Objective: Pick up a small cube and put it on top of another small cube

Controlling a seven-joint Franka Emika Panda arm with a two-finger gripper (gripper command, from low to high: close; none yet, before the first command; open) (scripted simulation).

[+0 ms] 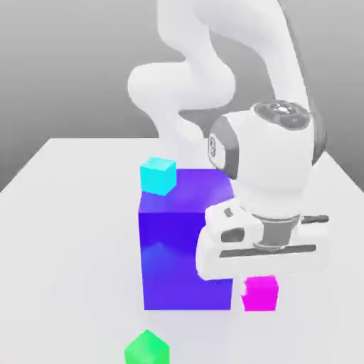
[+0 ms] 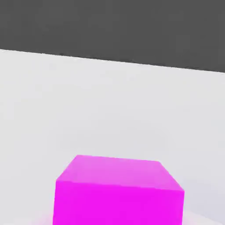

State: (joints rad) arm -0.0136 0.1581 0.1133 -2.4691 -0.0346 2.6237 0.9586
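The small cube (image 1: 260, 295) is glossy magenta-pink and rests on the white table beside the lower corner of the big blue-violet block (image 1: 181, 249), toward the exterior view's right. My gripper (image 1: 261, 281) has come straight down onto it and is shut on it, with the white hand right above the cube's top. In the hand view the small cube (image 2: 118, 191) looms very close, with bare table behind it. Other small cubes are a cyan cube (image 1: 158, 175) on the block's top far corner and a green cube (image 1: 147, 348) on the table in front.
The white table (image 1: 64, 234) stretches open toward the exterior view's left. The arm's white links (image 1: 206, 78) rise behind the block. The blue-violet block stands close against the hand's left side in the exterior view.
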